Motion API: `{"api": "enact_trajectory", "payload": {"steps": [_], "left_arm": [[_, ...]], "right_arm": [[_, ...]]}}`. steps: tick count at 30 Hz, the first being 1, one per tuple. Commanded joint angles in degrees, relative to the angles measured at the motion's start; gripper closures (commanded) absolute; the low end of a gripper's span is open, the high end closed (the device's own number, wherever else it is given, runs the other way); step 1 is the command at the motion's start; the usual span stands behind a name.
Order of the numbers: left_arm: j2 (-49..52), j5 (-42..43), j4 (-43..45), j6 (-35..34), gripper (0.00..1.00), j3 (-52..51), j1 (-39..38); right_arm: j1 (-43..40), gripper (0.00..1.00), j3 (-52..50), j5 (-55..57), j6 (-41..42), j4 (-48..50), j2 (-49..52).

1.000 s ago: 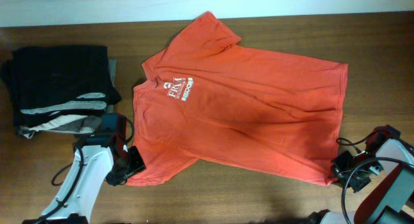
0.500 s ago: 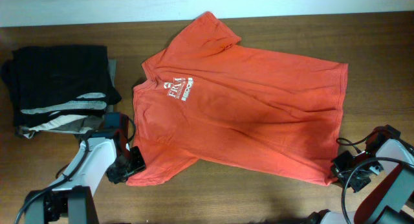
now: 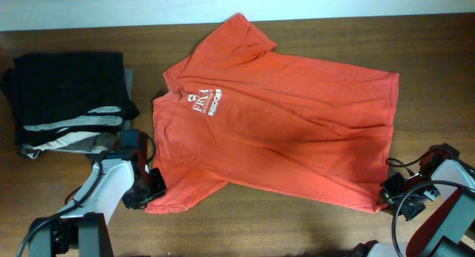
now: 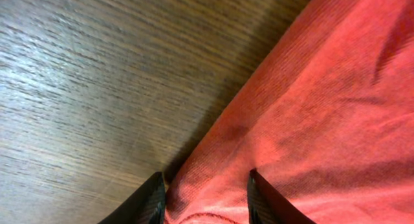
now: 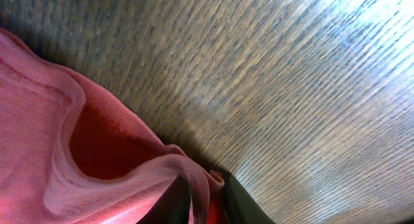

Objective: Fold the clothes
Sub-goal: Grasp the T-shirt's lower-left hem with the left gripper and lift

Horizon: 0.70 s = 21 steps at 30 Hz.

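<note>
The clothes, an orange-red T-shirt (image 3: 282, 131), lie spread flat on the wooden table with the small white chest logo (image 3: 204, 102) facing up. My left gripper (image 3: 152, 189) is at the lower-left sleeve corner. In the left wrist view its fingers (image 4: 150, 201) stand apart astride the sleeve edge (image 4: 213, 185), red cloth lying between them. My right gripper (image 3: 387, 192) is at the lower-right hem corner. In the right wrist view it (image 5: 207, 199) is shut on a pinched fold of the hem (image 5: 194, 166), which rises off the table.
A stack of folded black, grey and white garments (image 3: 67, 93) sits at the left, close to my left arm. Bare wooden table (image 3: 438, 56) shows right of the shirt and along the front edge. A pale wall runs behind the table.
My left arm has come down slightly, its gripper staying at the sleeve corner. The shirt and my right gripper have not moved.
</note>
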Motion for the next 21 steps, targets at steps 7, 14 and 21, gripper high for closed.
{"api": "enact_trajectory", "payload": {"steps": [7,14,21], "left_arm": [[0.44,-0.85,0.79,0.7,0.9,-2.01,0.24],[0.44,-0.61,-4.37,1.62,1.0,1.4,0.24],[0.42,0.87,-14.69,1.84,1.0,10.32,0.09]], "right_arm": [[-0.11,0.79,-1.2,2.51,0.0,2.71,0.76],[-0.11,0.96,-0.42,2.45,0.07,1.79,0.74],[-0.11,0.96,6.58,1.84,0.07,-6.34,0.74]]}}
